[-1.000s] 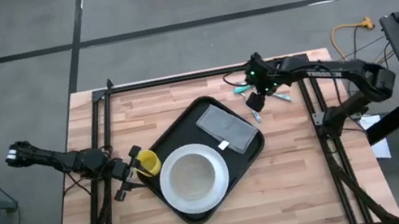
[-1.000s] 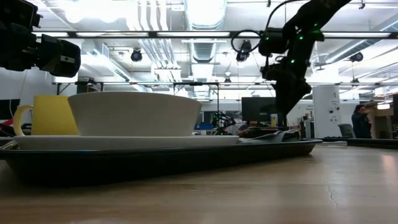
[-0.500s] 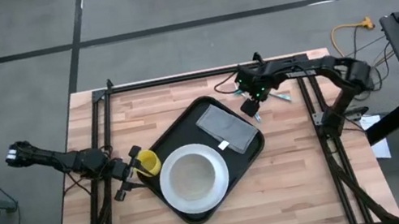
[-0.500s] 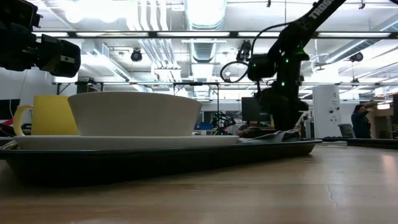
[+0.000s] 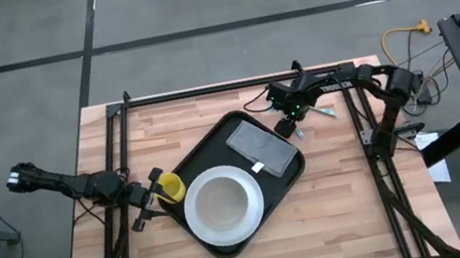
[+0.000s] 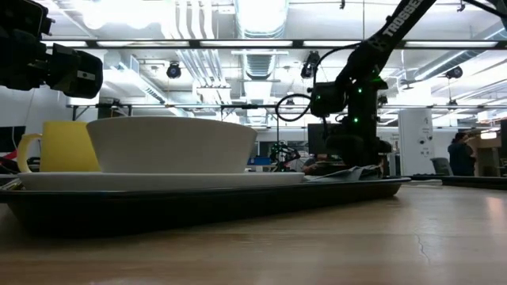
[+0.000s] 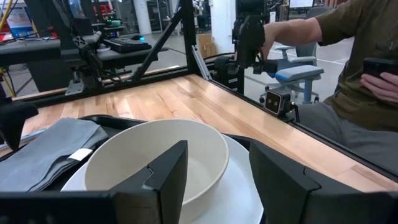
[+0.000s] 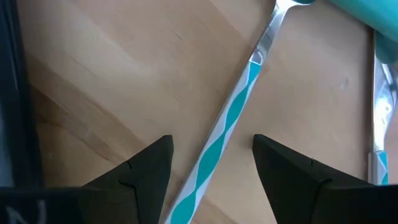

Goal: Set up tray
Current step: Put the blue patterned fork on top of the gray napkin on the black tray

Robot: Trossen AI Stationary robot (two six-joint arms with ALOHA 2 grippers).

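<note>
Wood-planked and framed by black rails, the bench (image 5: pixel 338 205) fills the high view under bright workshop lights. We see the tray (image 5: pixel 293 173) at its centre, lying askew, its long axis running from about seven o'clock to one o'clock. It is large, flat and black, with rounded corners and a low raised rim. Nearest us on it sits a white plate (image 5: pixel 198 229) carrying a white bowl (image 5: pixel 222 203), with a yellow cup (image 5: pixel 170 189) at the tray's nine o'clock edge and a folded grey napkin (image 5: pixel 262 147) toward one o'clock.

We judge the setting well advanced: dishes, cup and napkin are aboard, and the cutlery is what remains. At nine o'clock of the tray the left pincer (image 5: pixel 156 186) waits beside the cup with its jaws spread and empty.

Farther off, just past the tray's one o'clock corner, the right pincer (image 5: pixel 289 122) hangs low over loose teal-handled cutlery (image 5: pixel 326 113) on the bare wood. Its jaws stand apart, straddling a striped teal fork handle (image 8: pixel 230 118) without yet touching it. Beyond the bench a seated person (image 7: pixel 354 74) looks on.
</note>
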